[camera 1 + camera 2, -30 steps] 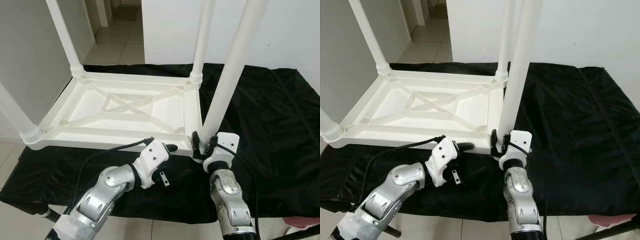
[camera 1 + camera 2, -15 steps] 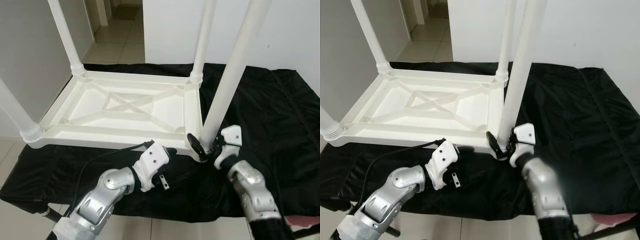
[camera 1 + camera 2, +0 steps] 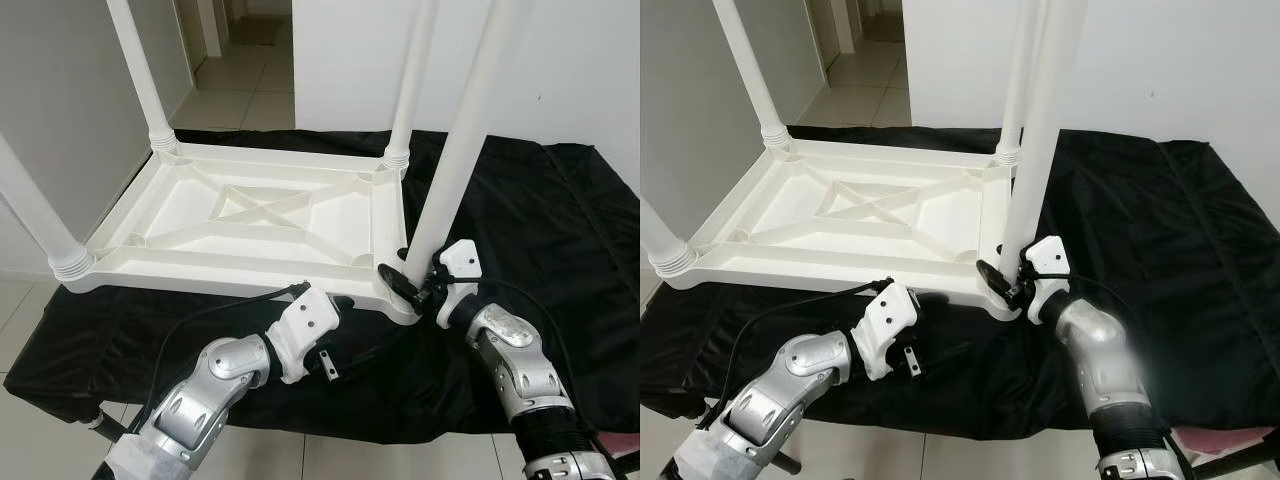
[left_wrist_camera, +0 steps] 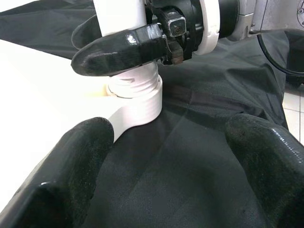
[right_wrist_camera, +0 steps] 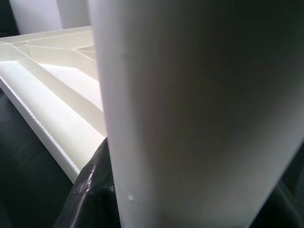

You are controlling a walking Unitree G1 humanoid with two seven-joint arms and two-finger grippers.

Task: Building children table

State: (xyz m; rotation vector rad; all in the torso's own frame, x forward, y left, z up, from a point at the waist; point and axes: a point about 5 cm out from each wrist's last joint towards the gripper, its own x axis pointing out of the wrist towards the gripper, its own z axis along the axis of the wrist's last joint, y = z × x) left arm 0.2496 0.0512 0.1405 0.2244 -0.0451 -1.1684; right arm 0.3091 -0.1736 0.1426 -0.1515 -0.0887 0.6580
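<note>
My right gripper (image 3: 408, 283) has swung outward, fingers clamped around the near leg (image 3: 455, 165) at its socket. The upturned white table (image 3: 250, 225) lies on black cloth (image 3: 540, 230); my left gripper (image 3: 335, 330) hovers spread wide beside that corner.

A white plastic tabletop (image 3: 250, 225) is lying upside down at centre-left of the frame, its ribbed underside with a crossed brace facing up. Four white legs are standing upright in its corner sockets: far-left (image 3: 140, 70), far-right (image 3: 412, 75), near-left (image 3: 35, 215), and near-right (image 3: 462, 130), running out of the frame's top.
</note>
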